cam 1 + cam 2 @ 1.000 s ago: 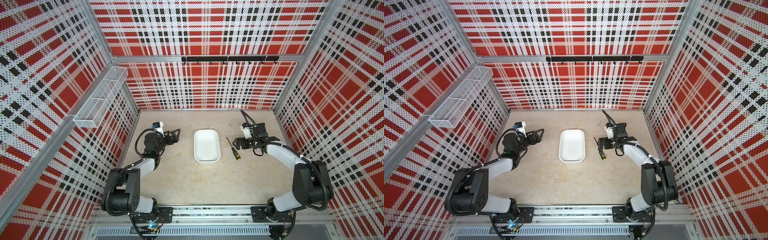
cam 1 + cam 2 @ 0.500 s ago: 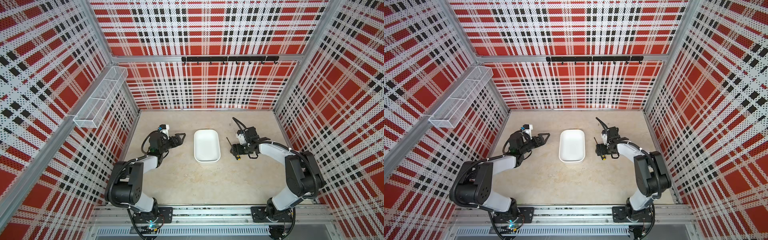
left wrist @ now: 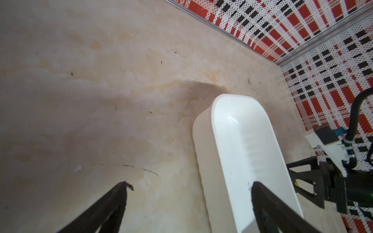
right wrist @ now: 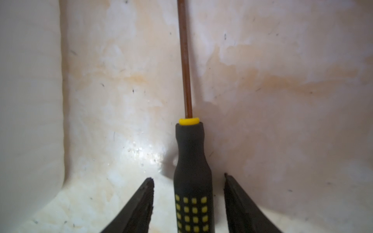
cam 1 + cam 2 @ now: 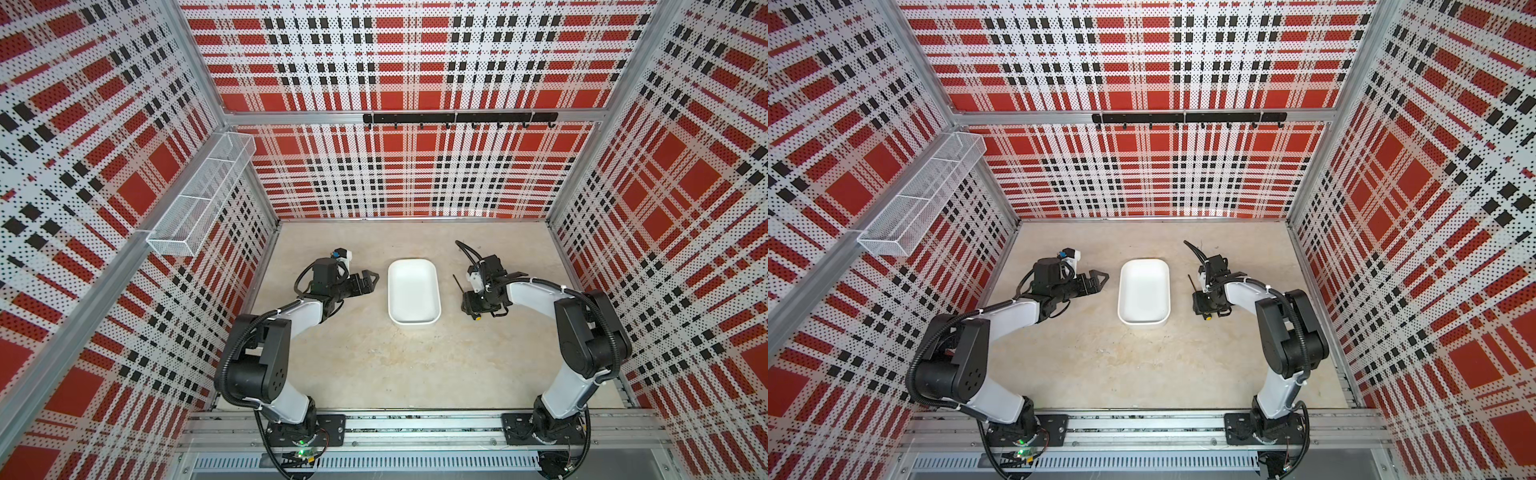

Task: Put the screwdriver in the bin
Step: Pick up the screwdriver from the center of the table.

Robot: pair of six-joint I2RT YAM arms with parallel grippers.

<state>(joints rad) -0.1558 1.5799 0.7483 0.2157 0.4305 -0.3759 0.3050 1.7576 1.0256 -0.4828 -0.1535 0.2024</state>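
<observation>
Stained beige tabletop, red plaid pegboard walls, white bin, left jaws spread, right jaws astride screwdriver, not yet gripping.

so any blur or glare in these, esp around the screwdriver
right wrist view: screwdriver handle sharp, shaft softer farther out, glare patch on the table beside it; left wrist view: bin crisp, glossy streak inside; both top views: sharp, walls bowed by the wide lens.

Bare table lies between the bin and the right gripper.
</observation>
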